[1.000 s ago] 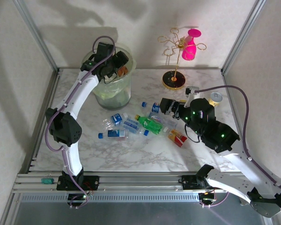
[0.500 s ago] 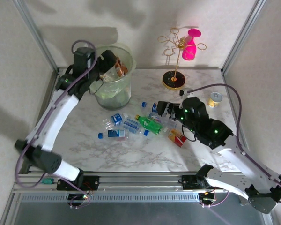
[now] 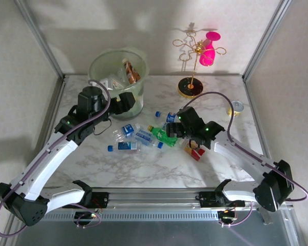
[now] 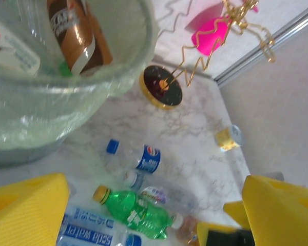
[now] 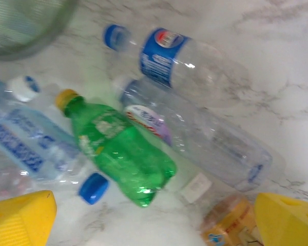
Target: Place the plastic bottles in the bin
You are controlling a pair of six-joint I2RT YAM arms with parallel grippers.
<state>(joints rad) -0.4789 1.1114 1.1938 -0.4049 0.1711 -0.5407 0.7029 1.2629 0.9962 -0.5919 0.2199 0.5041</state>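
The left arm has pulled back out of the bin (image 3: 96,65). A second ago its gripper hung open over the rim, with a copper-brown bottle already in the bin. Now the left gripper (image 3: 125,100) sits high at the bin's near wall, its yellow fingers (image 4: 28,205) spread wide with nothing between them. The copper-brown bottle (image 3: 131,72) now leans inside the bin towards its far-right side, next to a white-labelled bottle (image 4: 10,48). The right arm has come down, and the right gripper (image 3: 173,130) is now over the loose bottles on the marble table (image 3: 143,169). Its fingers (image 5: 20,218) stand apart and hold nothing. The green bottle (image 5: 120,148) lies just ahead of them, between the two tips, with its yellow cap pointing towards the bin; no finger touches it. Pressed against its side away from the bin is a clear bottle with a purple-and-white label (image 5: 195,133). Beyond that lies a clear bottle with a blue Pepsi label (image 5: 169,54), its blue cap also turned towards the bin. On the bin's near side, just past the left gripper, two blue-labelled soda water bottles (image 3: 126,130) lie side by side. A red-labelled bottle (image 3: 195,150) lies farther from the bin than the green one, partly under the right arm. Right of the bin, along the back wall, stands the gold wire stand (image 3: 191,88) with a pink cup (image 3: 209,48) hung on it. The silver can (image 3: 237,106) sits farther right again.
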